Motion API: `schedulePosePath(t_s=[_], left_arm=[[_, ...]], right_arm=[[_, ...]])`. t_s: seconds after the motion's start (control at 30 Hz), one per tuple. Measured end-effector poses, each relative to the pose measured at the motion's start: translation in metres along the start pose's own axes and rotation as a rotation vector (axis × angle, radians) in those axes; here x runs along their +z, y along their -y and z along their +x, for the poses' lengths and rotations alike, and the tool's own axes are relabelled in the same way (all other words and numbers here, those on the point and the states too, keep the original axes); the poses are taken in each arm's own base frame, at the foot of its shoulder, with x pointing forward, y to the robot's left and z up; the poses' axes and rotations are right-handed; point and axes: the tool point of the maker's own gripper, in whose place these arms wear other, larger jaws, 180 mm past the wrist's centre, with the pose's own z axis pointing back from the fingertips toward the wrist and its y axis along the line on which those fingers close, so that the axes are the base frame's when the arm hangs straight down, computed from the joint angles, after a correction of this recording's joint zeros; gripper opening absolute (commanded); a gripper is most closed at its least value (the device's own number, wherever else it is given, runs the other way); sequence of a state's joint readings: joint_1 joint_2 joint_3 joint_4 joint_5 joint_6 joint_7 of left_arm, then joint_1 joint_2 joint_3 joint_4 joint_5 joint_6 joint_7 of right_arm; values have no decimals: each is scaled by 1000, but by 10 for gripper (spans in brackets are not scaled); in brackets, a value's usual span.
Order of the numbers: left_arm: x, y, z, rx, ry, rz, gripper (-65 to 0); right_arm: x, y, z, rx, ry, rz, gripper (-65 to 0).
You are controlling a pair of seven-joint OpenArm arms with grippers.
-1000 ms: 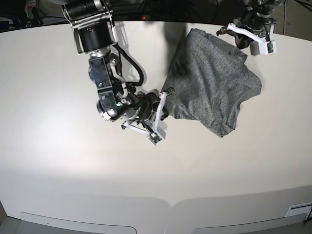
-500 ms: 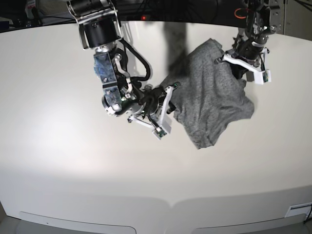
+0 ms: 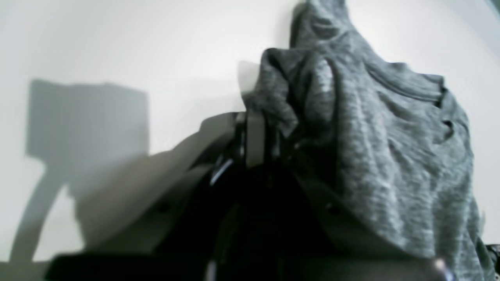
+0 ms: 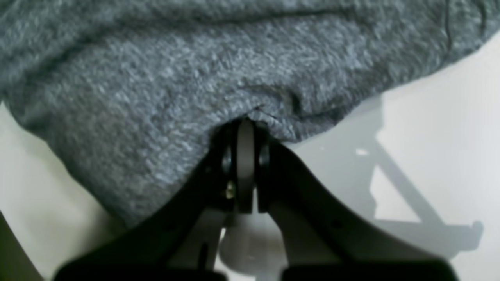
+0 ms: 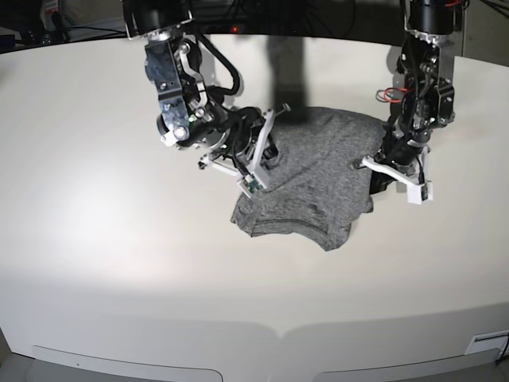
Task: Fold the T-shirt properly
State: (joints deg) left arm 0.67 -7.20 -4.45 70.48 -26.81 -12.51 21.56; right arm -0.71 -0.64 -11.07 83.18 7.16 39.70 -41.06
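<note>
The heather-grey T-shirt [image 5: 314, 187] lies bunched in the middle of the table, doubled over itself, its far edge in a rounded fold. My right gripper [image 5: 269, 153], on the left in the base view, is shut on the shirt's left edge; the right wrist view shows its jaws closed [image 4: 245, 124] on a pinch of the T-shirt's [image 4: 164, 89] hem. At the shirt's right side my left gripper [image 5: 375, 170] is shut on it too. In the left wrist view the gripper [image 3: 256, 119] clamps gathered T-shirt cloth [image 3: 375, 132] that drapes off to the right.
The white table [image 5: 119, 255] stretches wide on all sides of the shirt. Both arms lean in from the far edge, the right arm's column [image 5: 171, 87] at the back left and the left arm's [image 5: 425, 72] at the back right. Dark equipment lines the far rim.
My left gripper has swept from the far edge toward the near side with the shirt's top edge. The right gripper has moved farther back. The shirt has doubled over and drawn together.
</note>
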Motion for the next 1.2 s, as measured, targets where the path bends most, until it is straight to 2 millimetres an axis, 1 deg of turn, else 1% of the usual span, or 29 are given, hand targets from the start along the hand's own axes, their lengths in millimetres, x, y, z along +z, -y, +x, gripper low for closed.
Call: schedulePosePath(t_s=[0.07, 0.1, 0.2, 0.23, 0.3, 0.37, 0.43, 0.5, 0.6, 0.67, 0.73, 0.8, 0.83, 0.93, 1.0, 1.1, 1.2], left_arm=[[0, -2, 4, -9, 1, 1, -650], [1, -3, 7, -22, 1, 5, -650], [12, -13, 12, -66, -13, 23, -650], [18, -19, 12, -78, -17, 30, -650], [32, -28, 12, -94, -45, 41, -650], [49, -38, 12, -118, -59, 53, -650], [70, -41, 7, -130, -67, 38, -650], [89, -41, -1, -168, -86, 32, -650], [116, -30, -9, -239, -97, 12, -650], [133, -29, -12, -264, -98, 34, -650], [151, -31, -17, -265, -101, 52, -650], [169, -36, -24, -262, -118, 71, -650], [178, -42, -27, -262, -126, 90, -650], [203, -67, -34, -250, -145, 173, -650], [222, -81, -47, -225, -177, 222, -650], [249, -87, -69, -206, -217, 228, -650], [272, -95, -86, -226, -261, 265, -650]], right_arm=[[6, 11, 1, -9, -1, -49, -650], [11, 20, 1, -7, -6, -80, -650], [34, 50, 9, -49, 43, -173, -650], [44, 63, 12, -64, 66, -208, -650], [62, 82, 16, -101, 110, -242, -650], [76, 96, 7, -136, 95, -262, -650], [89, 105, -6, -168, 69, -272, -650], [105, 108, -10, -184, 99, -278, -650], [132, 106, -20, -161, 96, -334, -650], [150, 101, -30, -156, 85, -368, -650], [166, 95, -45, -167, 64, -403, -650], [180, 89, -68, -200, 11, -429, -650], [187, 86, -82, -224, -25, -437, -650], [207, 76, -112, -299, -58, -443, -650], [220, 67, -134, -355, -80, -442, -650], [234, 49, -165, -431, -128, -434, -650], [250, 25, -205, -504, -234, -436, -650]])
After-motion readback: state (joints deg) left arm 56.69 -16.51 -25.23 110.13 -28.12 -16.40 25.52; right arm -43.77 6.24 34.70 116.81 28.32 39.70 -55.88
